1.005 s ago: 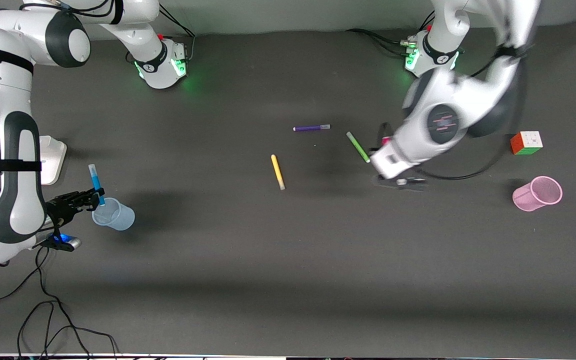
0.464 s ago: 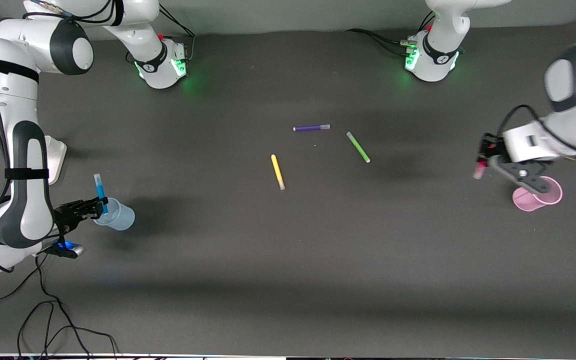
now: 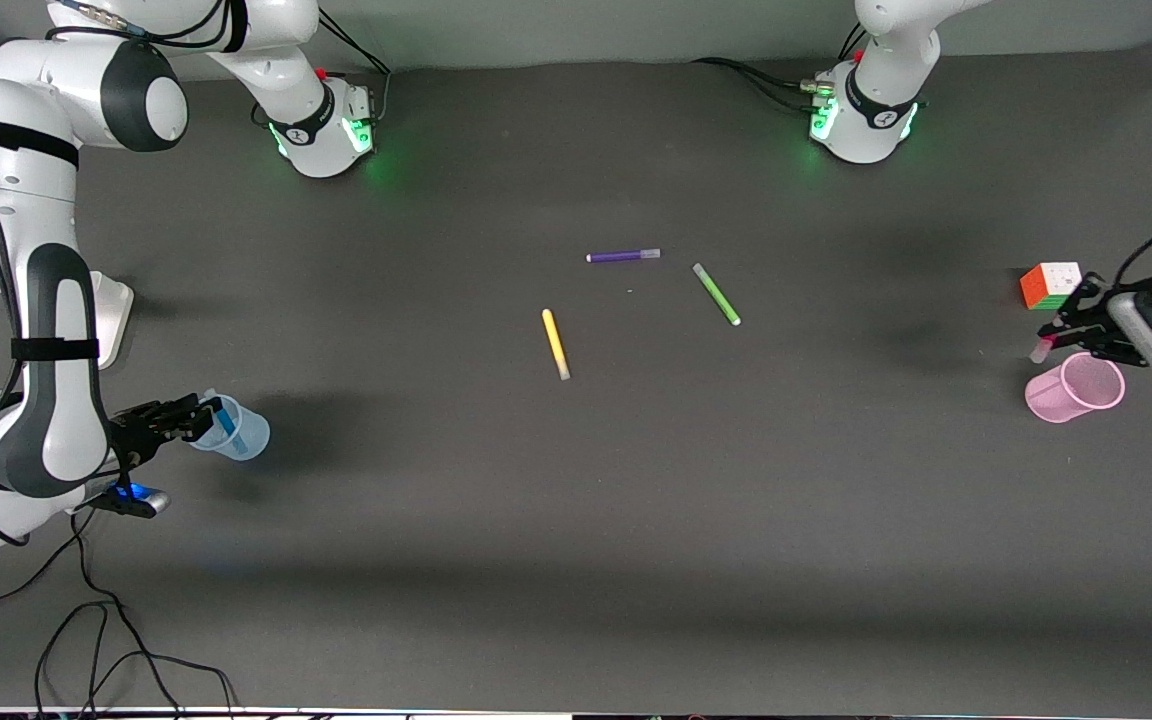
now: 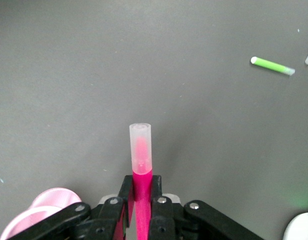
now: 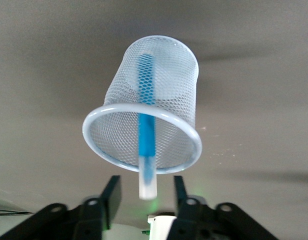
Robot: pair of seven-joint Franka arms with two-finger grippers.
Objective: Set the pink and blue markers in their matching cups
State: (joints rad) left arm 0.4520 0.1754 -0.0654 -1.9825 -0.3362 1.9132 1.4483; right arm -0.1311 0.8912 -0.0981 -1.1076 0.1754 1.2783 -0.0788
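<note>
The blue marker (image 3: 227, 419) stands tilted inside the pale blue cup (image 3: 244, 437), its pale cap sticking out over the rim. The right wrist view shows the marker (image 5: 146, 130) in the mesh cup (image 5: 169, 75). My right gripper (image 3: 198, 414) is open beside the cup's rim, its fingers on either side of the cap without touching it (image 5: 146, 182). My left gripper (image 3: 1064, 328) is shut on the pink marker (image 3: 1041, 349), over the table between the pink cup (image 3: 1076, 388) and the cube. In the left wrist view the pink marker (image 4: 140, 150) juts from the gripper (image 4: 142, 182), beside the pink cup (image 4: 44, 210).
A purple pen (image 3: 623, 256), a lime-green pen (image 3: 716, 294) and a yellow pen (image 3: 555, 343) lie mid-table. A colour cube (image 3: 1052, 285) sits next to the pink cup, farther from the front camera. Cables (image 3: 96, 640) trail near the front edge at the right arm's end.
My right gripper opened and the blue marker dropped into the blue cup. My left gripper carried the pink marker from mid-table to beside the pink cup.
</note>
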